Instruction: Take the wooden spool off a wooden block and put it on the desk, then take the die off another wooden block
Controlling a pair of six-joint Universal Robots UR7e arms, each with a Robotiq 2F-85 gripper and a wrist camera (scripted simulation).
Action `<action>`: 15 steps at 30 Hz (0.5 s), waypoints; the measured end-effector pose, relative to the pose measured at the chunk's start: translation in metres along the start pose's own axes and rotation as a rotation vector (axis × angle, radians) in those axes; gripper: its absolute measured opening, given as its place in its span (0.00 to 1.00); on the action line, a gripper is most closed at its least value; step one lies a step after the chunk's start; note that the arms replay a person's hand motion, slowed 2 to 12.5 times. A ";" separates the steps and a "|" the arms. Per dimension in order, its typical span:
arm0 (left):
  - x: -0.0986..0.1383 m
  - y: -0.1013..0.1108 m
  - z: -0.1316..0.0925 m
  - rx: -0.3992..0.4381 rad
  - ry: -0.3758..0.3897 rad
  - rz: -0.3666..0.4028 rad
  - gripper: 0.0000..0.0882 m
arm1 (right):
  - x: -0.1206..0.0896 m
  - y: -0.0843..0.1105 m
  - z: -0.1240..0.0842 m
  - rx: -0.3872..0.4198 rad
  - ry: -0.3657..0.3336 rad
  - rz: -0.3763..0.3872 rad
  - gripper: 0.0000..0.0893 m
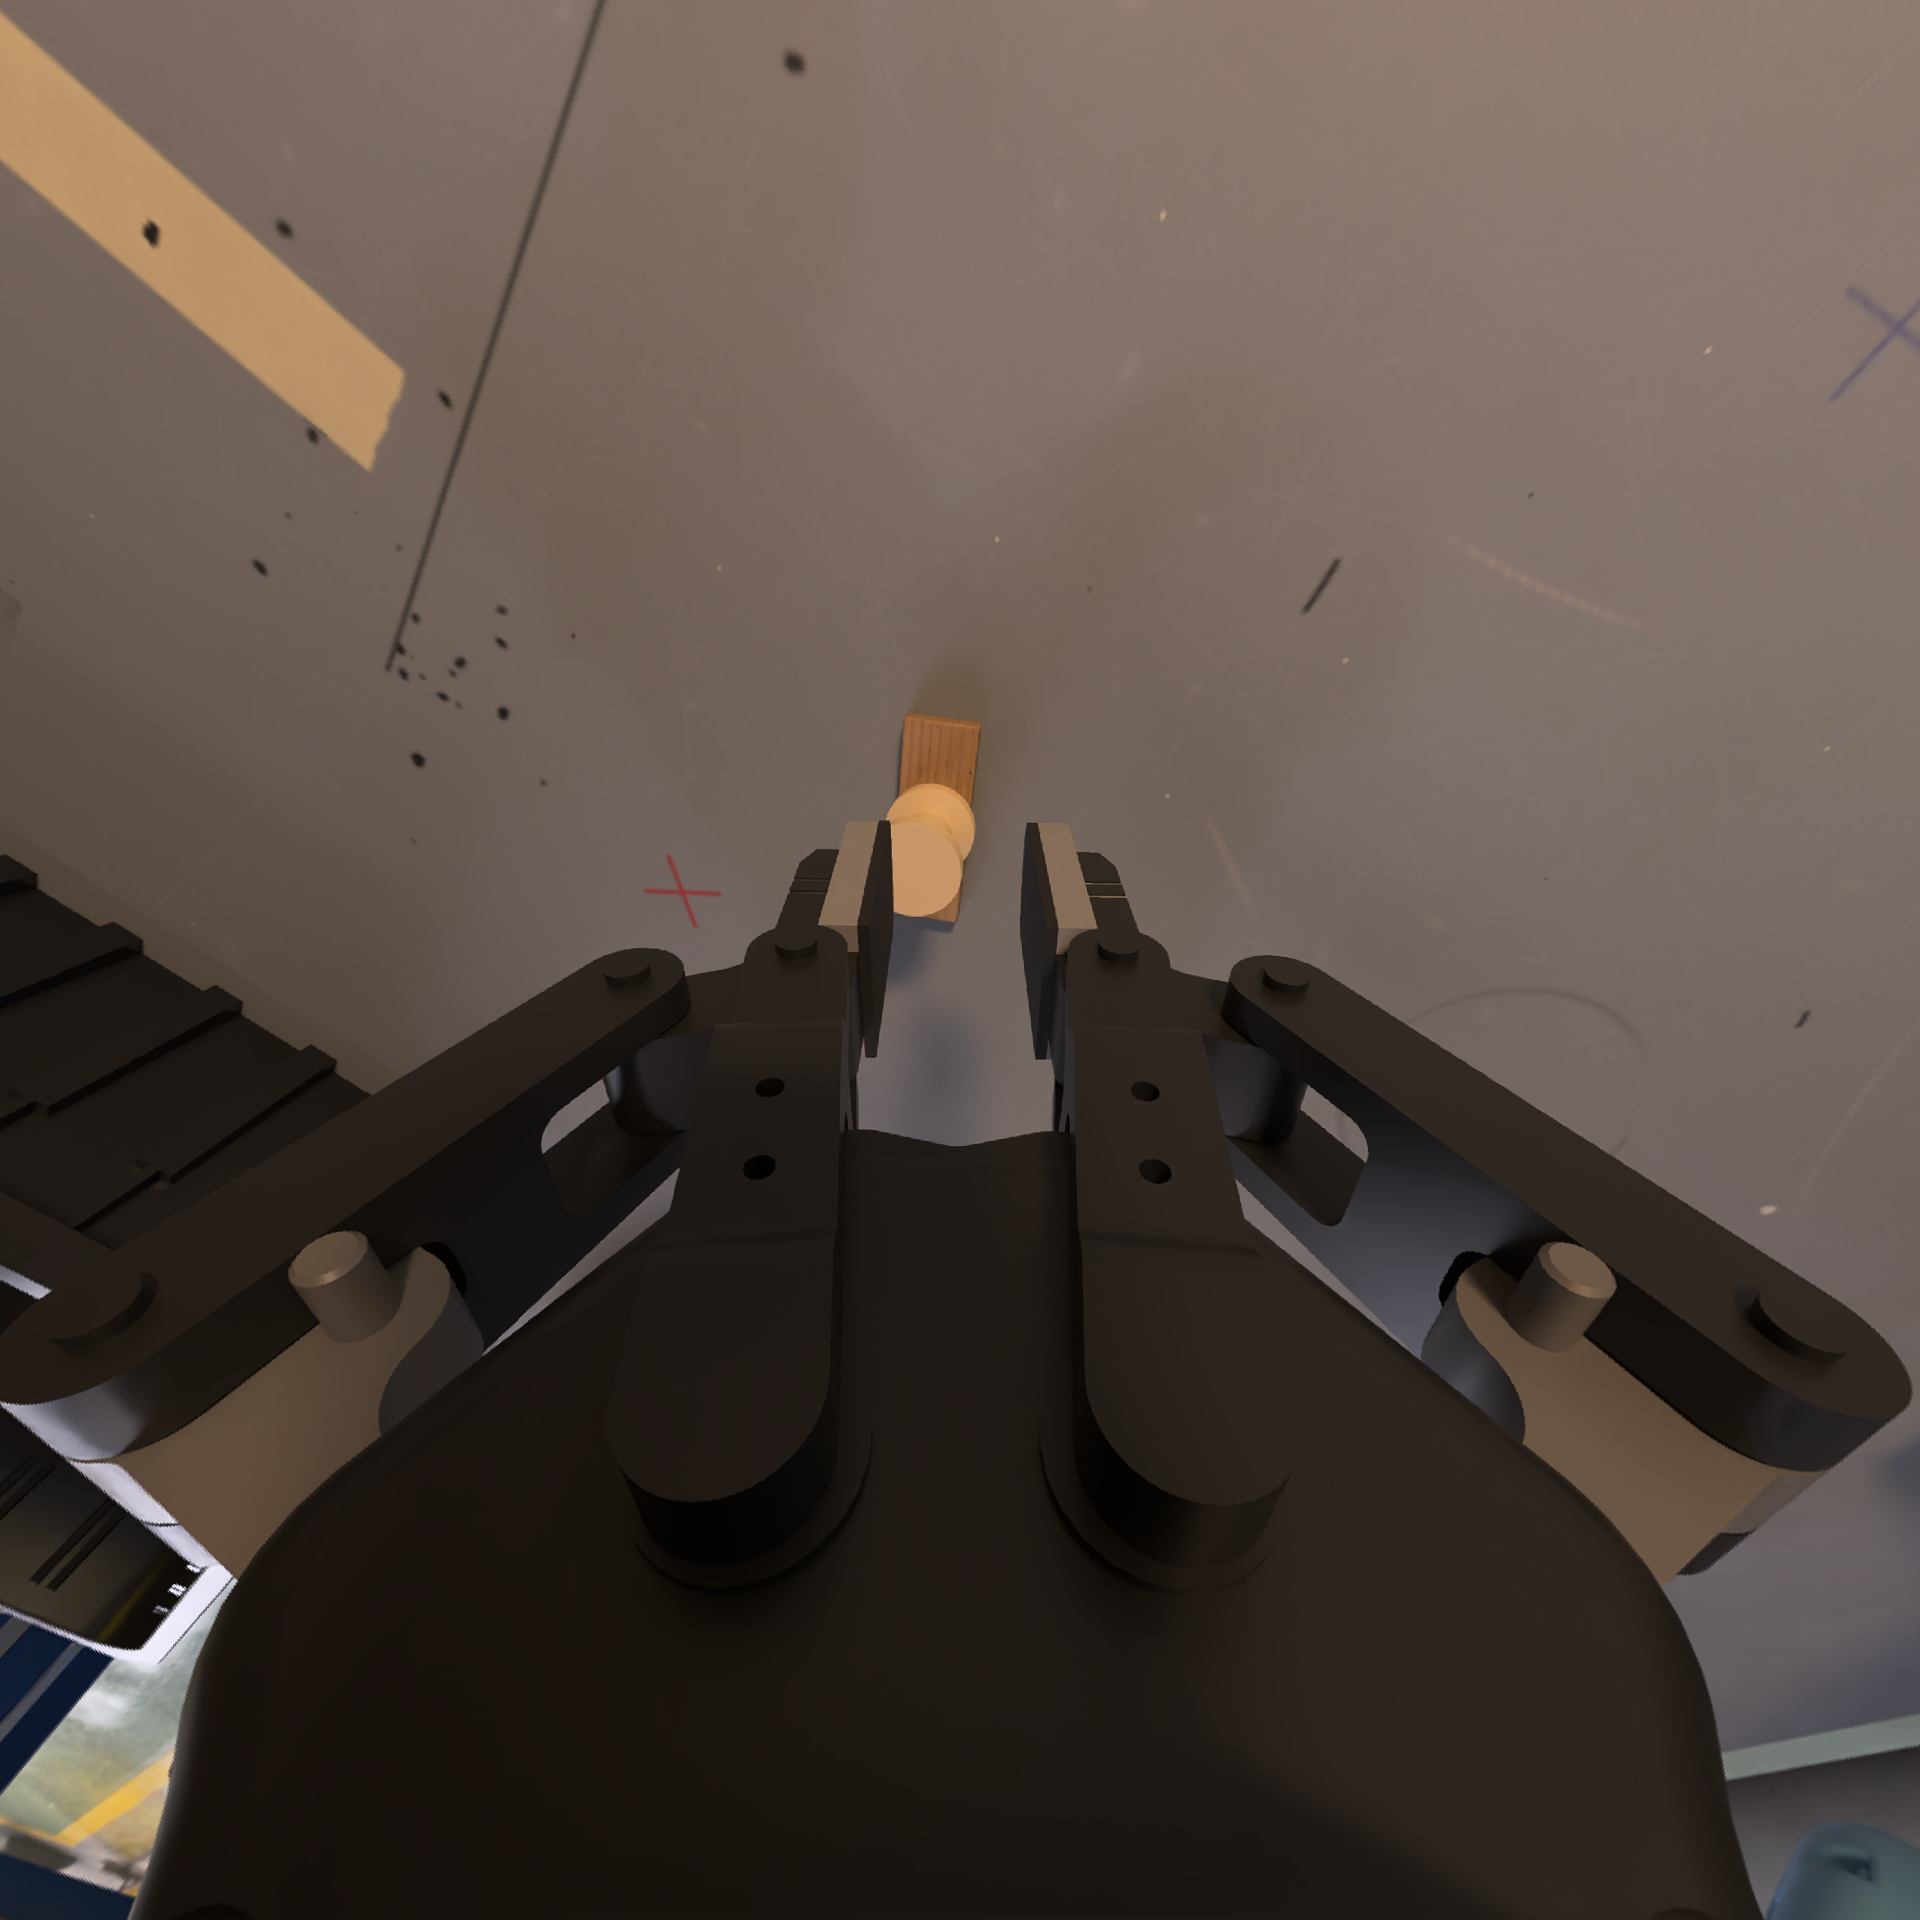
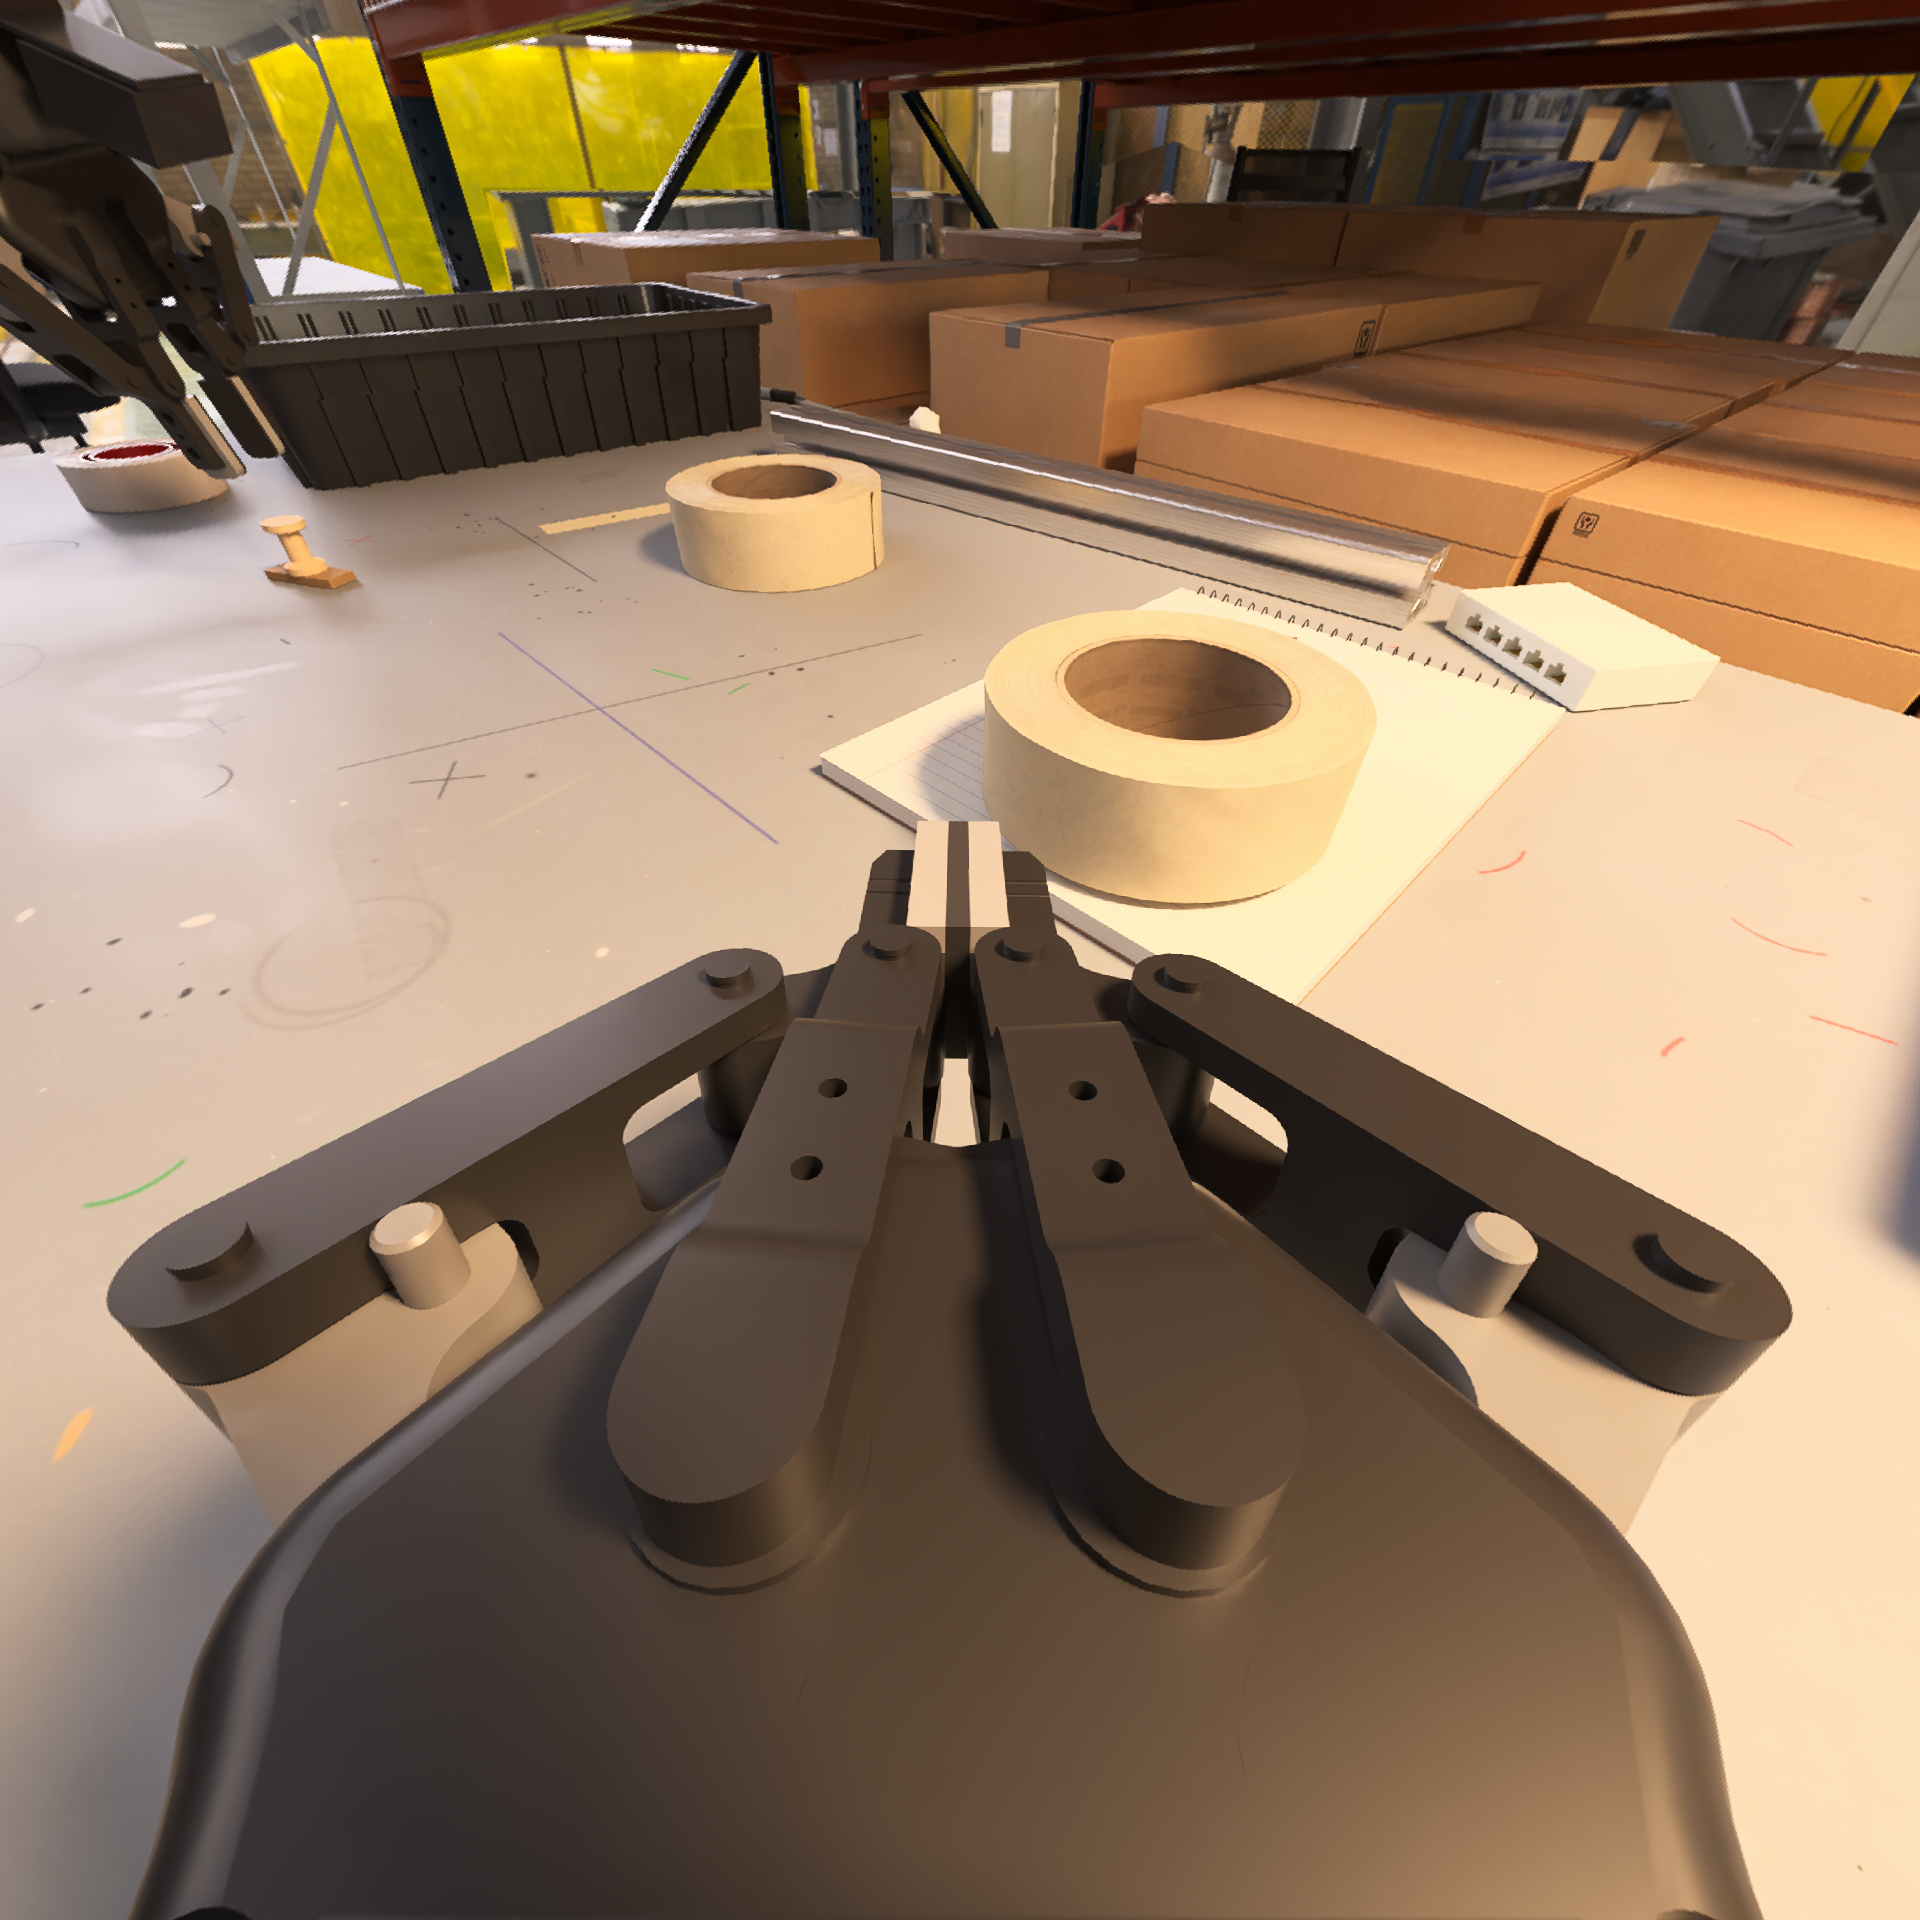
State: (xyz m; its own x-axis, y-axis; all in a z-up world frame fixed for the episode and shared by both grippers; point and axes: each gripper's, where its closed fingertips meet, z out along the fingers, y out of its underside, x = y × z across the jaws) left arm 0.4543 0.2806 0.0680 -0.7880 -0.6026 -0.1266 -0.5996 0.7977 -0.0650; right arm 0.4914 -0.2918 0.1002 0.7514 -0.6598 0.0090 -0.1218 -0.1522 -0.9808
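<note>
A: Where does the wooden spool [image 1: 928,860] sit?

B: Just above the centre of the left wrist view, standing on a wooden block [image 1: 940,756] that lies flat on the grey tabletop [image 1: 1351,416]. The right wrist view has the same pair small at the left, spool [image 2: 295,544] upright on its block [image 2: 312,574].

A: And the left tool [image 1: 957,871]?

B: It hangs over the spool with its fingers spread partway and nothing between them. The left pad overlaps the spool's left edge in the frame; contact cannot be told. In the right wrist view the left tool [image 2: 223,442] shows at upper left, raised above the spool and clear of it.

A: The right tool [image 2: 958,871]?

B: Its pads are pressed together, gripping nothing, low over the tabletop [image 2: 416,831] at frame centre.

A: Any containers?

B: A dark slatted bin [image 2: 499,384] in the upper left of the right wrist view; its inside is hidden.

A: What else lies around?

B: A red cross mark [image 1: 682,891] left of the spool and a strip of tan tape [image 1: 197,239] at upper left. The right wrist view alone shows a tape roll [image 2: 1174,753] on a spiral notepad [image 2: 1403,790], a second roll [image 2: 774,520] behind, a red-cored roll [image 2: 135,473] by the left tool, a metal rail [image 2: 1101,509], a small white box with a row of ports [image 2: 1579,639] and cardboard boxes [image 2: 1351,416]. No die shows in either view.
</note>
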 end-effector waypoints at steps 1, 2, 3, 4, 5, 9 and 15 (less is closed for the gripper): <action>0.000 0.001 0.002 -0.007 0.002 0.003 0.26 | 0.000 0.000 0.000 -0.001 -0.001 0.001 0.00; -0.001 0.003 0.003 -0.014 0.003 0.005 0.26 | 0.000 0.001 0.000 -0.002 -0.002 0.001 0.00; -0.001 0.004 0.004 -0.018 0.005 0.007 0.27 | 0.000 0.002 0.000 -0.004 -0.002 0.002 0.00; -0.001 0.004 0.005 -0.022 0.007 0.010 0.27 | 0.000 0.002 0.000 -0.005 -0.003 0.003 0.00; -0.001 0.005 0.006 -0.025 0.008 0.012 0.27 | 0.000 0.003 0.000 -0.007 -0.004 0.005 0.00; -0.002 0.006 0.010 -0.037 0.013 0.021 0.28 | 0.000 0.005 0.000 -0.013 -0.005 0.010 0.00; -0.003 0.009 0.014 -0.063 0.015 0.042 0.30 | 0.000 0.008 0.000 -0.020 -0.007 0.016 0.00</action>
State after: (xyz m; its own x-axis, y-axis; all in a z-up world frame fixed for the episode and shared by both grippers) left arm 0.4535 0.2903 0.0536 -0.8145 -0.5690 -0.1134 -0.5729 0.8196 0.0028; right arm 0.4908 -0.2927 0.0925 0.7537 -0.6571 -0.0082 -0.1472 -0.1566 -0.9766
